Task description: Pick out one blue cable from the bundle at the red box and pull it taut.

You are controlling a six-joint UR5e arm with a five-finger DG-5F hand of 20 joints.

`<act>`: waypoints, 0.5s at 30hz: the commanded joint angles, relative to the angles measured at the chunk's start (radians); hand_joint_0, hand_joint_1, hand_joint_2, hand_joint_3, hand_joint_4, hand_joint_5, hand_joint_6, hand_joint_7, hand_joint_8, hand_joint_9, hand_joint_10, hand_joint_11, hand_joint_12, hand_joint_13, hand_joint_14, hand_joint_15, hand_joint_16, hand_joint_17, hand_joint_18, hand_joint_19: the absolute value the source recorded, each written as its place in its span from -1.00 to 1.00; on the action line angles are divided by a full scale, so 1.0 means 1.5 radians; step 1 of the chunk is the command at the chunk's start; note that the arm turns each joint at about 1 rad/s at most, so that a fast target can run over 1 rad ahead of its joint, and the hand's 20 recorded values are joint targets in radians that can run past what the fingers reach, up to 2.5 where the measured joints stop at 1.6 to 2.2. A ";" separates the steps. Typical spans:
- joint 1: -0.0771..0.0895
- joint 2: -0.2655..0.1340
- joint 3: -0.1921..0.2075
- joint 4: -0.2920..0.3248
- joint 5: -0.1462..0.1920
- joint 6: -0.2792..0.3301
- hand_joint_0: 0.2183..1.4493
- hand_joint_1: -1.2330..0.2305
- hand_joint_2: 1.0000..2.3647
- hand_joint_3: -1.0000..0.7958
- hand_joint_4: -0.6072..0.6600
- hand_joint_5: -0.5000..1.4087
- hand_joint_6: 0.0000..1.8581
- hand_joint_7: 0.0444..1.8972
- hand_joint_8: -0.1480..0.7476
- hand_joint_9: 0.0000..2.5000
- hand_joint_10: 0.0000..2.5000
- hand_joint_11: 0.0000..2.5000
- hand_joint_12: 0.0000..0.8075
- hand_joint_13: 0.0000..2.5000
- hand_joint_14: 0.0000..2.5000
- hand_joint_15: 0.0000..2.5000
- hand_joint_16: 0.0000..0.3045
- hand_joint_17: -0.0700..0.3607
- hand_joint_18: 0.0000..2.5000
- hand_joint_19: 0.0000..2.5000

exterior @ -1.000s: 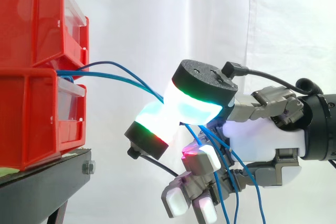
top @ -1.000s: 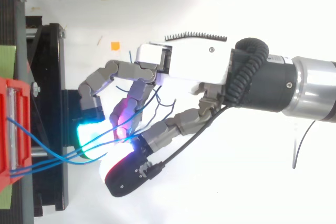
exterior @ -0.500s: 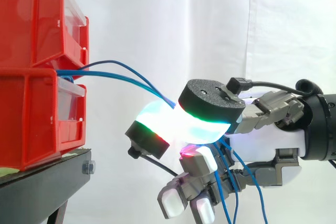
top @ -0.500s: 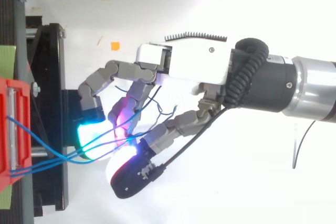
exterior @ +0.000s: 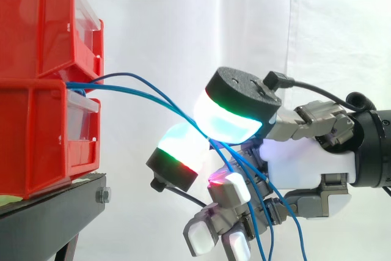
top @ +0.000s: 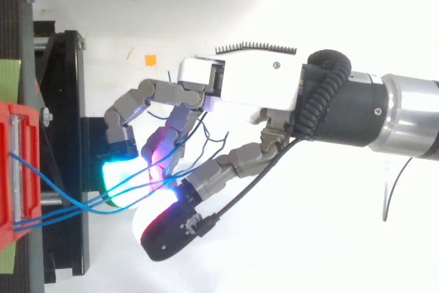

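1. Hand (exterior: 305, 163) grip has eased. Half a second ago the broad thumb pad (exterior: 229, 120) lay pressed flat onto the fingertip pad (exterior: 180, 142) beneath it, and the blue cables (exterior: 110, 87) vanished into that squeeze. Now the thumb pad has lifted and tipped back, close to where it stood a second ago.
2. With the pads parted a little, the side view shows the cables passing between them and on down past the palm, where their loose ends hang.
3. Squeezing and then letting up looks to me like a trial pinch rather than a settled grasp. More than one strand still runs through the gap, so no single cable appears to be picked out yet.
4. The cables leave the red box (exterior: 30, 139) at the seam between the two stacked bins on the black stand (exterior: 55, 212). From there they arc through open air to the hand. Each one curves or sags and none is drawn straight, so the pull has not been done.
5. As for the hand, its fingers are curled, with the thumb opposing one fingertip, and it is closed loosely round the blue cables. The other fingers are folded under the palm, with strands trailing past them.
6. From above, the wrist sits where it did a second ago, no farther from the box.
7. A firmer pinch on one strand seems needed before any retreat.
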 commanded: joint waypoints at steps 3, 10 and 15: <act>0.000 0.000 0.000 -0.001 0.001 0.000 -0.61 -0.38 -1.00 -0.44 0.11 -0.58 -0.08 0.05 0.06 -0.04 -0.98 -0.45 0.13 -0.31 -0.99 -0.61 -0.56 0.02 -0.30 -0.42; 0.000 0.000 0.002 -0.001 0.001 0.000 -0.43 -0.16 -1.00 -0.44 0.07 -0.58 -0.09 0.03 0.02 -0.06 -0.98 -0.44 0.03 -0.34 -0.99 -0.62 -0.62 -0.06 -0.37 -0.41; 0.000 0.000 0.002 -0.001 0.000 0.000 -0.33 -0.28 -0.99 -0.35 0.05 -0.58 -0.09 0.05 0.02 -0.06 -0.98 -0.43 0.02 -0.35 -0.98 -0.62 -0.63 -0.08 -0.38 -0.41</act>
